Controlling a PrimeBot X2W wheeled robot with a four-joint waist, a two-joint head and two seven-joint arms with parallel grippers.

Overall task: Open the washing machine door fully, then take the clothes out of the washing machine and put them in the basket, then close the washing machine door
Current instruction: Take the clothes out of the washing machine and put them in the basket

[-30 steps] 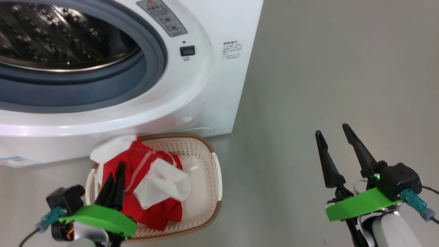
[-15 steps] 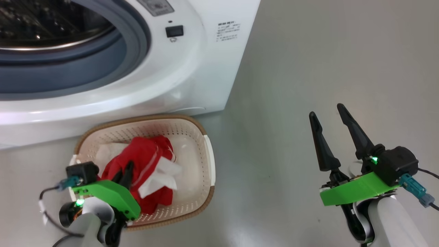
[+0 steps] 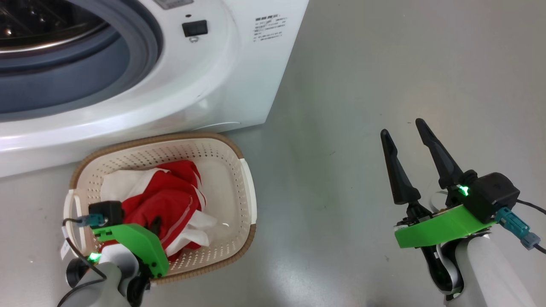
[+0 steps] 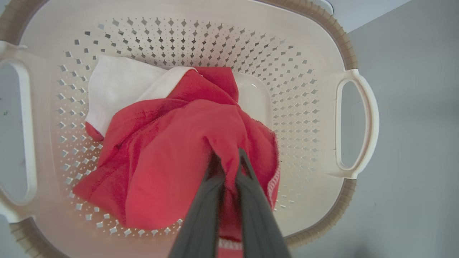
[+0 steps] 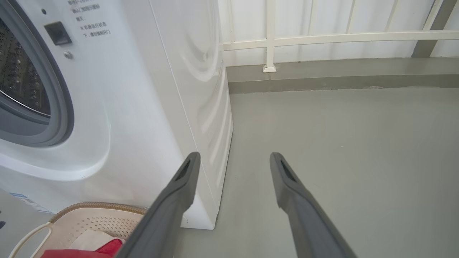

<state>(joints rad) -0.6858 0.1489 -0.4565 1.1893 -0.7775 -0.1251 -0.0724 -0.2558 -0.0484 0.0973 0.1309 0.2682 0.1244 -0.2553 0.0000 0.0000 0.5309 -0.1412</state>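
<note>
Two-gripper check, left to right. Found left gripper (image 4: 227,154) at lower left of head view, down inside the basket (image 3: 239,170), fingers pressed together and pinching a fold of the red clothes (image 4: 172,154). Confirmed in left wrist view: fold bunched between both fingertips, rest of garment spread over basket bottom, mostly left of them. Noted white fabric piece (image 4: 118,86) tucked partly under the red, toward far-left wall of basket. Recorded basket standing on grey floor (image 3: 384,64) directly in front of the washing machine (image 3: 239,76), near its right front corner; cannot tell whether touching. Observed grey rubber ring (image 3: 106,81) and steel drum (image 3: 25,25) at upper left of head view, drum open to view. Found right gripper (image 3: 403,128) at lower right of head view, well apart from basket and clothes, over bare floor, fingers spread wide, nothing between them. Seen in right wrist view: basket rim and scrap of red at bottom left, machine side panel ahead and left of fingers.
</note>
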